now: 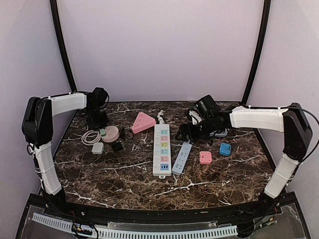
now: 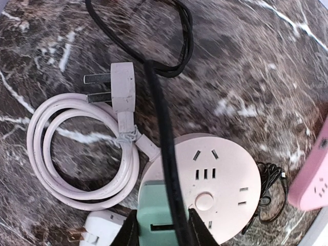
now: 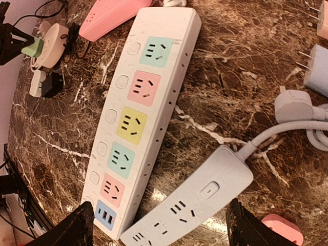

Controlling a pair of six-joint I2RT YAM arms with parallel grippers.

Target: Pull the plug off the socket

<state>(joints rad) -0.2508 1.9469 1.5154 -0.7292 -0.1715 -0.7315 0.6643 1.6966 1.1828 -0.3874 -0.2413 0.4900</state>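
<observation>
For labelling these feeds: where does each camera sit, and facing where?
Top external: overhead from behind, looking down on the table; left arm, right arm show.
Left wrist: looks down at the round socket; left gripper clamps the green plug.
Right wrist: faces the white power strip; right gripper open.
Shared: all three show that plug.

Dark marbled tabletop (image 1: 124, 184) bears a round pink socket (image 1: 109, 133) beside a coiled white cord (image 1: 90, 137), a pink triangular strip (image 1: 143, 121), a long white strip (image 1: 161, 149), a grey strip (image 1: 182, 158), a pink adapter (image 1: 205, 158), a blue adapter (image 1: 225, 149)
</observation>
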